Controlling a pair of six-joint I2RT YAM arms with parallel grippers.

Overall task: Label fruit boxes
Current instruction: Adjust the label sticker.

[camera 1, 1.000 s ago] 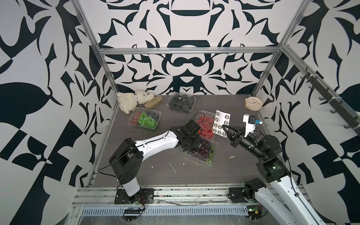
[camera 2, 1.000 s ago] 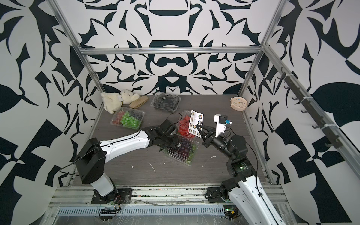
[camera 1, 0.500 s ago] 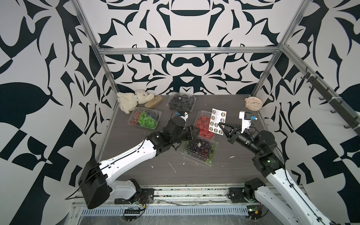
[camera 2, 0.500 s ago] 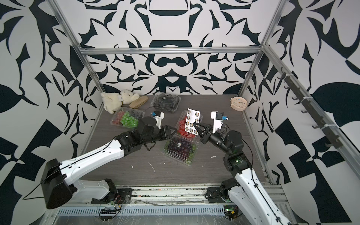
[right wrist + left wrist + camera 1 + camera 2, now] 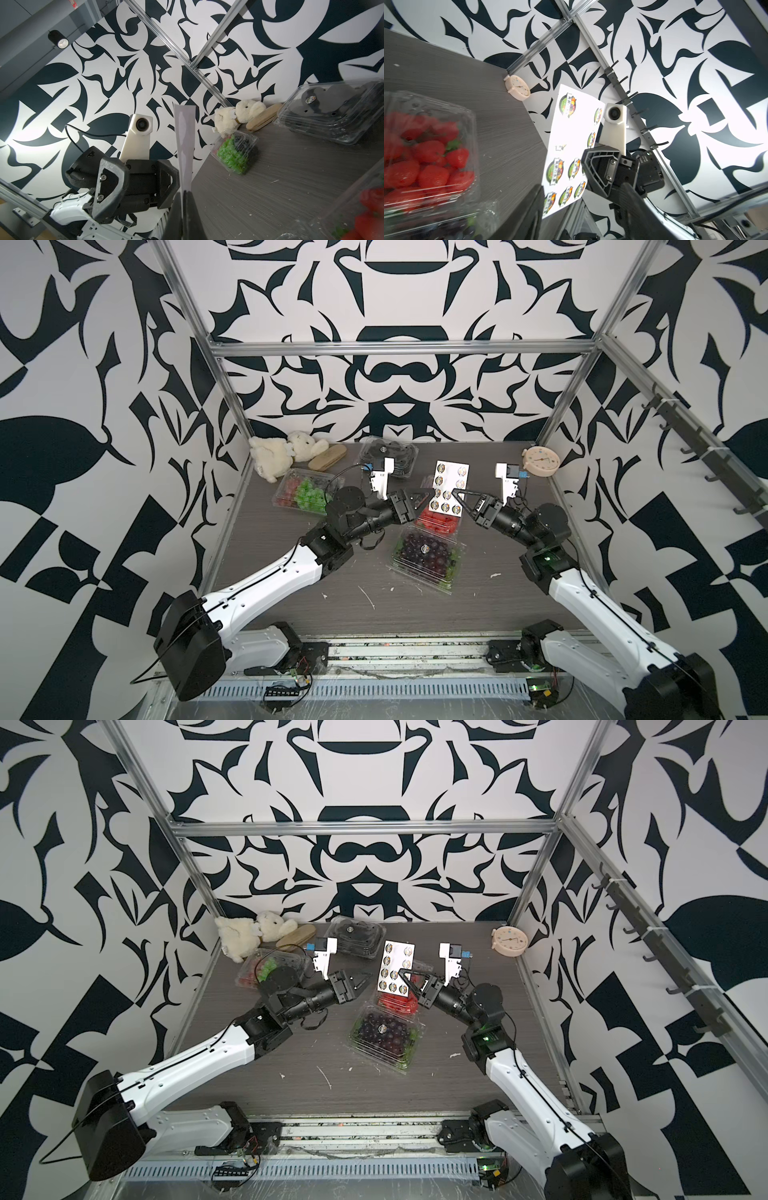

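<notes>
Four clear fruit boxes lie on the dark table. The purple grapes box (image 5: 428, 551) at the middle carries a round sticker on its lid. The strawberry box (image 5: 436, 520) (image 5: 425, 162) touches its far side. The mixed green box (image 5: 305, 493) (image 5: 234, 153) is at the left and the black berries box (image 5: 388, 454) (image 5: 332, 116) at the back. My right gripper (image 5: 455, 494) (image 5: 185, 194) is shut on the white sticker sheet (image 5: 449, 485) (image 5: 571, 145), holding it upright above the strawberries. My left gripper (image 5: 419, 499) (image 5: 581, 193) is open, its jaws either side of the sheet's lower corner.
A cream plush toy (image 5: 278, 454) and a tan oblong block (image 5: 327, 456) lie in the back left corner. A small cream clock (image 5: 540, 458) stands at the back right. White scraps dot the front of the table (image 5: 365, 597).
My left gripper lifted off the purple grapes box, opened, and swung up to the sticker sheet. The right gripper moved the sheet left and a little back and kept its hold.
</notes>
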